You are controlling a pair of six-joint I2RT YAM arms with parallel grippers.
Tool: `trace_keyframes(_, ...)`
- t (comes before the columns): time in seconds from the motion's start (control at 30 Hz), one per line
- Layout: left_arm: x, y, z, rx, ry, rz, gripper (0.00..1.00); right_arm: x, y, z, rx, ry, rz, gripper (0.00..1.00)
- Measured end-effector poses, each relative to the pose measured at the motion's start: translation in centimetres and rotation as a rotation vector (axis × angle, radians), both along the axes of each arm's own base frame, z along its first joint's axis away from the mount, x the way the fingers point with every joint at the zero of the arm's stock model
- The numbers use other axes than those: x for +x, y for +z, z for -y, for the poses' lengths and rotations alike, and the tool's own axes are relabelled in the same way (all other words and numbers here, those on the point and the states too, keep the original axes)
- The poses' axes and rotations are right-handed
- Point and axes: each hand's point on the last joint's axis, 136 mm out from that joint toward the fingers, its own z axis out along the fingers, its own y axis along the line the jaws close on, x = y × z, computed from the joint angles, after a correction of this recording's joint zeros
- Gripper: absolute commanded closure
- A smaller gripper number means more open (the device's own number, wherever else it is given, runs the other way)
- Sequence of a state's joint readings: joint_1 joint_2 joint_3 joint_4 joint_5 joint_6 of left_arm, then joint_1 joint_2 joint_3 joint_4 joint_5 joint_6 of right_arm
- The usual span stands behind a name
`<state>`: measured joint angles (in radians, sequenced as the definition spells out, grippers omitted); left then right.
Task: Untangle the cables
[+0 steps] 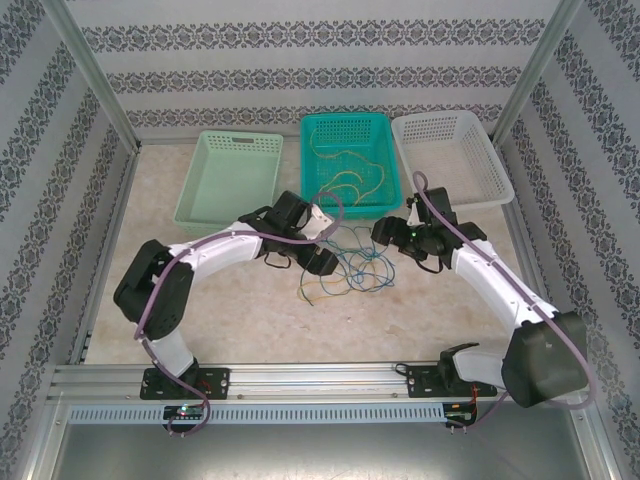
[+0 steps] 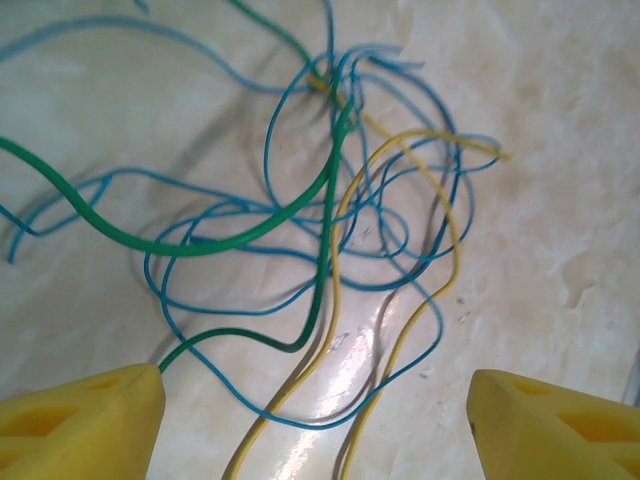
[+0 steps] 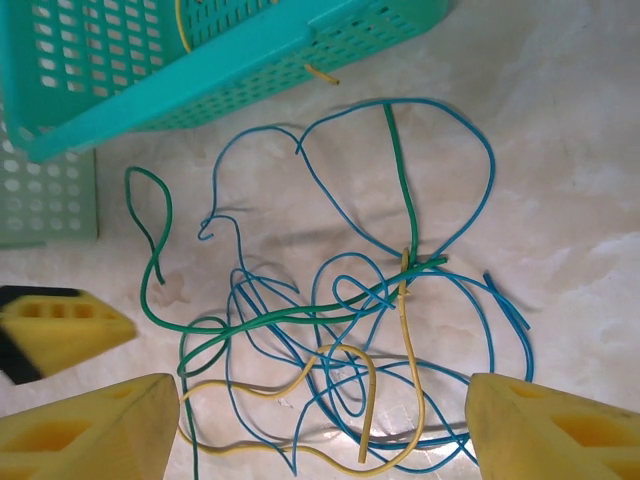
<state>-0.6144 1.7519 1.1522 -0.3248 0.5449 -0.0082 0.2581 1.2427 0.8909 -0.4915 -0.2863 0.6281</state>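
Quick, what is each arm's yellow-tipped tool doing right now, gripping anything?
Left tool: open, gripping nothing, over tangled thin blue, green and yellow cables.
Right tool: open, gripping nothing.

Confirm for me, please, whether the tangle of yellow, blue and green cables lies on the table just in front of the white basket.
Not quite. The top external view shows the tangle of cables lying on the table just in front of the teal basket, the middle one; the white basket stands further to the right.

Three baskets, two arms, one tangle of thin cables.
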Motion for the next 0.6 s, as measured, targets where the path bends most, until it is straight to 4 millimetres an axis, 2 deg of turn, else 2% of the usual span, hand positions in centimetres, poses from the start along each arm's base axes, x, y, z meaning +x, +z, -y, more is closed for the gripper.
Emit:
trace_keyframes(0.1, 0.0, -1.9, 0.0, 0.034, 0.002, -0.045, 0.25, 0.3, 0.5, 0.0, 0.013, -0.014, 0.021, 0.25)
trace_keyframes(0.23, 0.5, -2.9, 0.5, 0.050, 0.002, -0.060, 0.30, 0.4, 0.7, -0.3, 0.016, -0.015, 0.032, 0.26)
trace_keyframes(0.3, 0.7, -2.9, 0.8, 0.055, 0.006, -0.055, 0.41, 0.3, 0.6, -0.6, 0.004, -0.004, 0.038, 0.26)
trace_keyframes(0.5, 0.8, -3.2, 1.0, 0.073, 0.020, -0.051, 0.88, -0.1, -0.1, -1.6, -0.037, 0.043, 0.034, 0.26)
trace_keyframes(0.6, 0.9, -3.2, 1.0, 0.075, 0.018, -0.044, 0.97, 0.1, -0.6, -1.6, -0.049, 0.043, 0.026, 0.26)
